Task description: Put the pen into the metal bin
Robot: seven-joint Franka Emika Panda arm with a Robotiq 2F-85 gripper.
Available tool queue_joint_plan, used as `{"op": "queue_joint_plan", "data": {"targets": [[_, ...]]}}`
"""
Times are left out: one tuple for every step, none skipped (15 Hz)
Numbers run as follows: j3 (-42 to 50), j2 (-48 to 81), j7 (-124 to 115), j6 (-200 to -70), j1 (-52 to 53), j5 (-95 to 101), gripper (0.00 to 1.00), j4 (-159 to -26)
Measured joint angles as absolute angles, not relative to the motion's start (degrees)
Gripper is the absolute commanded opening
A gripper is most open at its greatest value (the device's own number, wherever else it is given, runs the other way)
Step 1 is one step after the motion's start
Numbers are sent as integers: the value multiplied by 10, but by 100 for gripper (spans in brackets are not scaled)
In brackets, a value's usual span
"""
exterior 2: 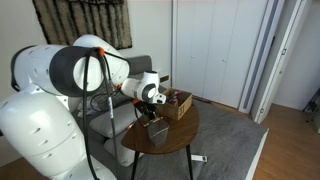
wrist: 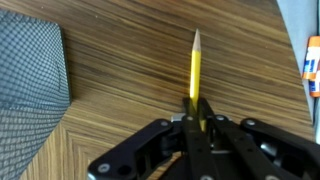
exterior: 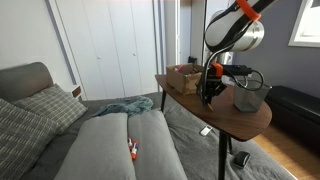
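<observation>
Fingers [wrist: 207, 128] are clamped tight on the pen [wrist: 195, 70]! They pinch its back end, and the sharp tip juts out over the wood-grain bench [wrist: 130, 60]. Whether that tip touches the wood, I cannot tell. In the wrist view the metal bin [wrist: 30, 85] sits just to the left, its mesh wall plain to see, and the pen is outside it. In an exterior view the arm [exterior: 235, 30] hangs over the round bench, fingers low between the brown box [exterior: 183, 78] on the left and the bin [exterior: 250, 97] on the right. Far off on the grey sofa [exterior: 100, 150] lie two orange and white glue sticks, well apart from the bench.
</observation>
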State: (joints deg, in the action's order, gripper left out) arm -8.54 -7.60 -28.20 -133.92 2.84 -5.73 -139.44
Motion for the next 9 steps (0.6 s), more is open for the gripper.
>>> {"op": "queue_joint_plan", "data": {"targets": [[-85, -76, -282, -1339, 29, -57, 2, -1394], [-85, -77, -282, -1339, 30, -57, 2, -1393], [-85, -81, -282, -1337, 30, -57, 2, -1392], [-85, -89, -282, -1332, 31, -57, 2, -1392], [-86, -101, -281, -1324, 32, -57, 2, -1392], [-86, -118, -279, -1311, 33, -57, 2, -1392], [-86, -140, -276, -1296, 34, -57, 2, -1393], [-86, -165, -273, -1278, 34, -57, 2, -1393], [-87, -191, -269, -1259, 34, -57, 2, -1394]]}}
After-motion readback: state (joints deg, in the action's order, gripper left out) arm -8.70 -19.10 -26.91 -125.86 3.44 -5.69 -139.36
